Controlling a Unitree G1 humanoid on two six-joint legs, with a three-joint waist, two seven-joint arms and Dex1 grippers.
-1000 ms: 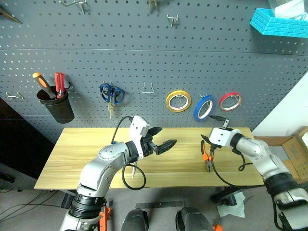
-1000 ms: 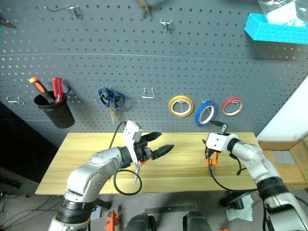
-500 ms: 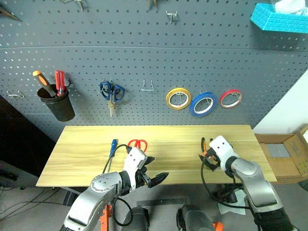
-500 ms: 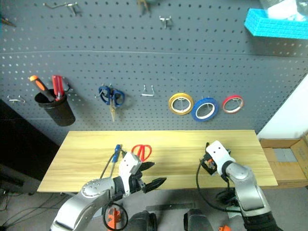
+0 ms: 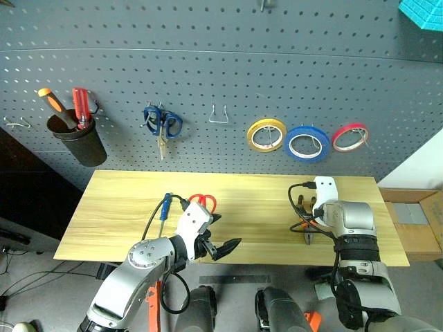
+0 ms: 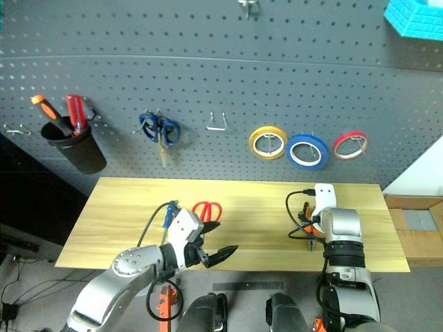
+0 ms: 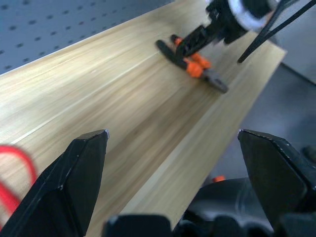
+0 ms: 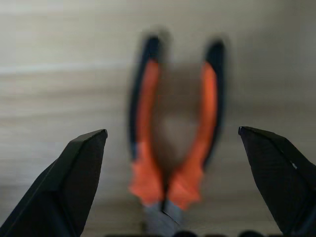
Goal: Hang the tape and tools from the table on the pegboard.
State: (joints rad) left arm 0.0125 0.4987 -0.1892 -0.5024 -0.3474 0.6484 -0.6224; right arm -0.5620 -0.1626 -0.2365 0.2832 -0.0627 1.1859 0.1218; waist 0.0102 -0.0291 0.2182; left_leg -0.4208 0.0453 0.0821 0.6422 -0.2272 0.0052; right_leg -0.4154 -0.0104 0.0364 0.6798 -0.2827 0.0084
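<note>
Pale, straight-grained wooden table below a dark grey perforated pegboard with metal hooks. Thin blue tape, white-cored, hangs on the pegboard between a yellow roll and a red roll. Blue-handled scissors hang further left; a black cup holds an orange and a red screwdriver.

On the table: red-handled scissors and a slim blue-handled screwdriver, just beside each other behind the left hand, and pliers with smooth orange-and-black handles at the right.

Left hand: two pointed black fingers spread wide, grasping nothing, over the table's near edge. Right hand: fingers spread, released, pointing steeply down, straddling the pliers' handles without touching.

Compared with a second ago, the left hand has drawn back, uncovering the scissors and screwdriver; the right hand has dropped and rolled over the pliers.
</note>
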